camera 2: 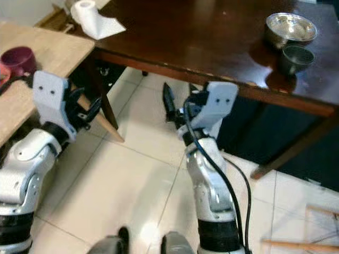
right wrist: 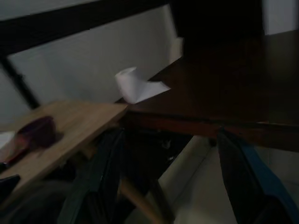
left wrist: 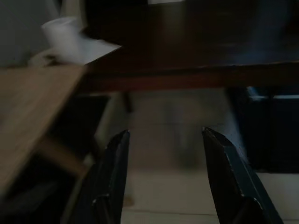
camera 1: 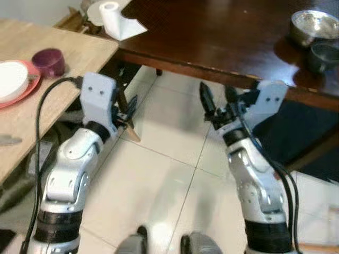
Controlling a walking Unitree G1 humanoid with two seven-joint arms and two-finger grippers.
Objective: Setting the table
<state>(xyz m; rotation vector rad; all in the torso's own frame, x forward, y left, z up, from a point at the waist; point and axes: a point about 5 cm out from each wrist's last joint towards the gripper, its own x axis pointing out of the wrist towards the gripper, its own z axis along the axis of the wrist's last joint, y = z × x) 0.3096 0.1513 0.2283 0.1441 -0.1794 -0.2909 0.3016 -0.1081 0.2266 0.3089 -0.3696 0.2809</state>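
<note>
A steel bowl (camera 1: 313,25) and a smaller dark bowl (camera 1: 324,55) stand at the right end of the dark brown table (camera 1: 212,37). On the light wooden table (camera 1: 79,53) to the left sit a maroon cup (camera 1: 48,62) and a white dish (camera 1: 11,78) on a pink plate (camera 1: 33,84). My left gripper (camera 1: 128,106) hangs open over the floor between the two tables, holding nothing. My right gripper (camera 1: 216,91) is open and empty too, just below the dark table's front edge.
A paper roll (camera 1: 114,18) with a loose sheet lies at the dark table's left corner. A grey utensil (camera 1: 8,140) rests on the wooden table's near part. White floor tiles (camera 1: 164,174) lie below, with my feet at the bottom. A dark blue block (camera 1: 296,132) stands under the dark table.
</note>
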